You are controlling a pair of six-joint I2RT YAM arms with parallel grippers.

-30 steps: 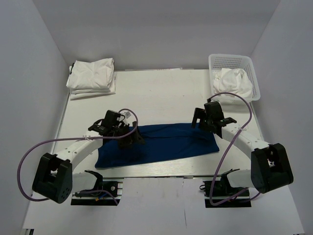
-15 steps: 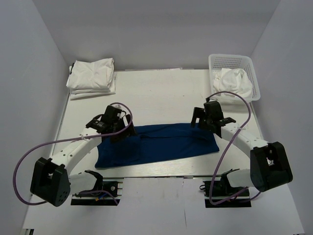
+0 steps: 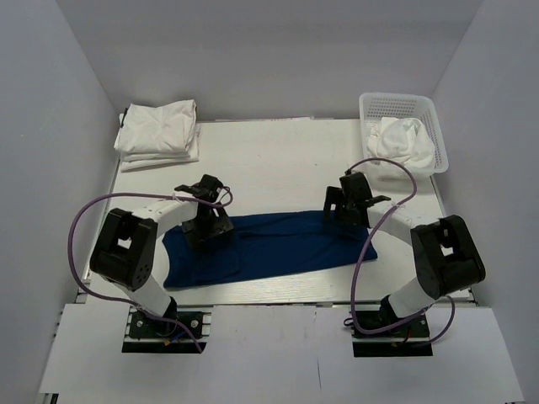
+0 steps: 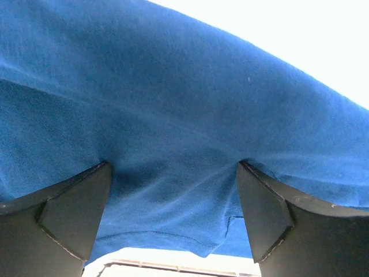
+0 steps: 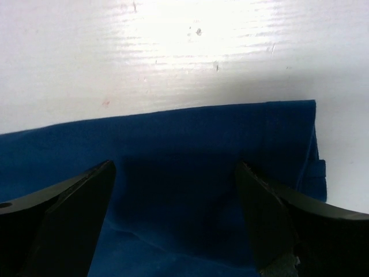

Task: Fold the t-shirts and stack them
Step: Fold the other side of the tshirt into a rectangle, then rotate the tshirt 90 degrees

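Fingers (image 4: 63,222) left and right spread over blue t-shirt (image 3: 286,242)

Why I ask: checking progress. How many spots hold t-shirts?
3: blue t-shirt mid-table, white folded stack far left, white bundle in the basket; layers may hide more.

A robotics lab bench, set up as a closed test cell: a bare white table (image 3: 278,160) is boxed in by plain pale walls (image 3: 50,126), the left arm (image 3: 126,248) and right arm (image 3: 442,257) are bolted to what looks like a metal rail (image 3: 135,337) at its near edge, and purple cables (image 3: 392,160) loop loose. A white mesh basket (image 3: 396,105) adds a household prop.
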